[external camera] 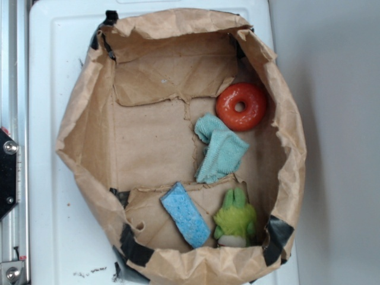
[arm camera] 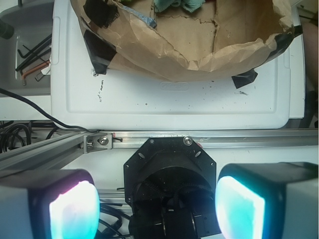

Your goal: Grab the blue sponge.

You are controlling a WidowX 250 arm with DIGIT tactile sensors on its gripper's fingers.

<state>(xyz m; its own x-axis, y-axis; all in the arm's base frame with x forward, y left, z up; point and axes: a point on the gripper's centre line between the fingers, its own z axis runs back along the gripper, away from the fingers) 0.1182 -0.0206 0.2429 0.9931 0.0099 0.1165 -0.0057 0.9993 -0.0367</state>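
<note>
Open bag, crowded right side
You get bare floor left of the blue sponge (external camera: 186, 214); the green plush toy (external camera: 235, 219) and bag wall (external camera: 196, 264) crowd it.

I see a crumpled brown paper bag (external camera: 83, 119) on the white worktop (external camera: 53, 59), holding a glossy red ring (external camera: 240, 106), a folded teal cloth (external camera: 221, 153) and a green plush toy (external camera: 236, 218).

From the wrist view I see only a small strip of the blue sponge (arm camera: 145, 20) above the rim of the paper bag (arm camera: 199, 59); the rest is hidden. The teal cloth (arm camera: 179, 5) is cut off by the top edge. The end effector (arm camera: 157, 211) pads (arm camera: 75, 211) are blurred and cut by the bottom edge. In the exterior view the end effector does not appear.
</note>
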